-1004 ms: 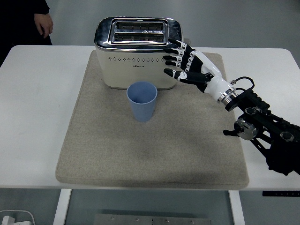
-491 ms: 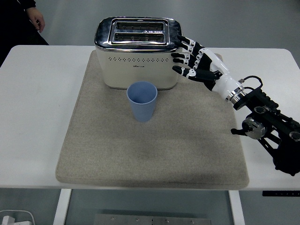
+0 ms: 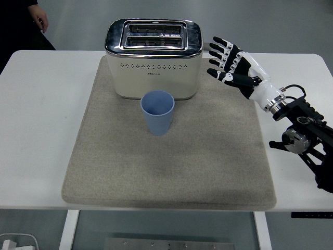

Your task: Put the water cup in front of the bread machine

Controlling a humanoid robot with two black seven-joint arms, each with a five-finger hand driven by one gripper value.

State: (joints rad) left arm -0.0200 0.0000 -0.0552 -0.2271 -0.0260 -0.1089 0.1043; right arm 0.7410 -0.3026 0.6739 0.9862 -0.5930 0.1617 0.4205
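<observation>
Blue cup (image 3: 157, 112) upright on mat (image 3: 218, 156), just in front of toaster (image 3: 153, 57), centre. Right hand (image 3: 237, 66) hovers beside toaster's right end, fingers apart, holding nothing. Person's hand (image 3: 39, 20) top left.

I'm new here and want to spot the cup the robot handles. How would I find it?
Look at the white table and the grey mat lying on it. At the mat's far end stands a cream toaster; just in front of it, upright, is the cup. It is the only blue thing there, open-topped, and no hand holds it.
</observation>
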